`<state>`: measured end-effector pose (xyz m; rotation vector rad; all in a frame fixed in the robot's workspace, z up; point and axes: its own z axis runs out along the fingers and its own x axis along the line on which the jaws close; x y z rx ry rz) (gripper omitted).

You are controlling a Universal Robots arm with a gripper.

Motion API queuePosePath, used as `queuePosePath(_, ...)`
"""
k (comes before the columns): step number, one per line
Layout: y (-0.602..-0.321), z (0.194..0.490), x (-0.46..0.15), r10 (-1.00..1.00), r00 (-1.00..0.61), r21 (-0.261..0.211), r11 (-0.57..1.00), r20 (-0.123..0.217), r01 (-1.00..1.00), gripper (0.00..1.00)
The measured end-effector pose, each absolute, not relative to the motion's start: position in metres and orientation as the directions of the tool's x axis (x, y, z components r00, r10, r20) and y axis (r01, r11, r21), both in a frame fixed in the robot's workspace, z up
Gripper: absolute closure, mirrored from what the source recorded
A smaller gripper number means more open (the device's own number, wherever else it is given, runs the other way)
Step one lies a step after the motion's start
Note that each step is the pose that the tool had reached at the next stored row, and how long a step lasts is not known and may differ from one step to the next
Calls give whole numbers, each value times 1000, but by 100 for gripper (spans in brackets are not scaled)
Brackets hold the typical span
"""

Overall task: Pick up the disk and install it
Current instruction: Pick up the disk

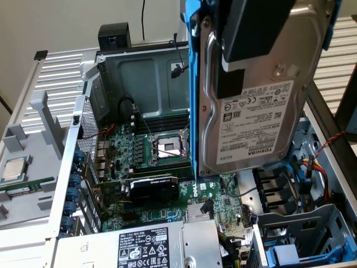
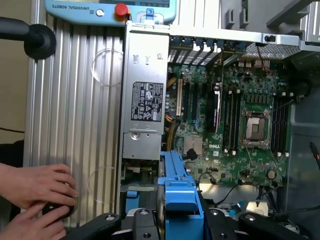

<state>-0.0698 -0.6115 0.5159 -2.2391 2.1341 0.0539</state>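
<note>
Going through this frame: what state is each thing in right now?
disk: held in the air over the case, near upright
fingers: shut on the disk
case: open, cover off
CPU socket: empty
CPU chip: lying flat outside the case
hands: on a small black device

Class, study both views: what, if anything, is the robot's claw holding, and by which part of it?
The claw holds the disk above the open computer case, gripping its upper end: one finger presses the labelled face.
</note>
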Motion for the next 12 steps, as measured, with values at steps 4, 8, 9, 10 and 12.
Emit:
queuePosePath(4, -620, 516, -63, -997, 48, -11, -48, -59, -999, 63)
queuePosePath(8, -625, 517, -55, -997, 48, -11, -48, -59, -999, 63)
queuePosePath(9, -627, 517, -52, -997, 48, -11, -48, -59, -999, 63)
queuePosePath(10, -628, 516, -50, -997, 48, -11, -48, -59, -999, 63)
queuePosePath(12, -631, 517, -45, -997, 48, -11, -48, -59, -999, 63)
